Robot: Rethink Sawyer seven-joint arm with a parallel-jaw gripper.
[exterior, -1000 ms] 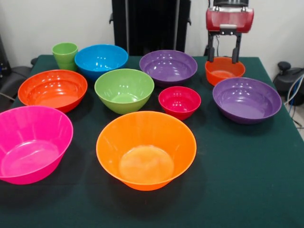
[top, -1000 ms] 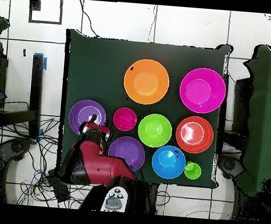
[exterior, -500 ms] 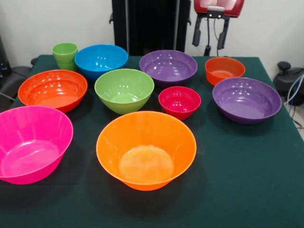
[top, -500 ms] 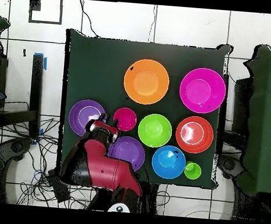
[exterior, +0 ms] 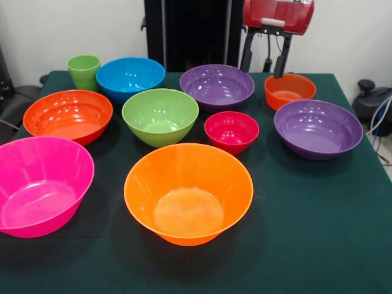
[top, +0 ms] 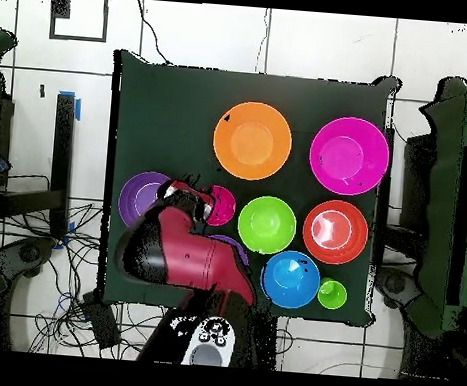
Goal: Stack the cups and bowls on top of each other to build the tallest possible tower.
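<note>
Nothing stacked: nine bowls and one cup sit apart, mouths up.

The big orange bowl (exterior: 188, 193), the likely base, stands at the table's (exterior: 318, 233) near edge, the small light-green cup (exterior: 84, 70) at a far corner beside the blue bowl (exterior: 130, 76). The gripper (exterior: 263, 58) hangs empty, fingers spread, above the gap between the right-hand purple bowl (exterior: 217, 85) and the small crimson bowl (exterior: 290, 90), seemingly choosing a first piece.

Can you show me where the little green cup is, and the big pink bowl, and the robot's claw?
light-green cup (exterior: 84, 69), front view, its side wall.
pink bowl (exterior: 37, 211), front view, its inside bottom.
gripper (exterior: 263, 63), front view, between its fingertips.
</note>
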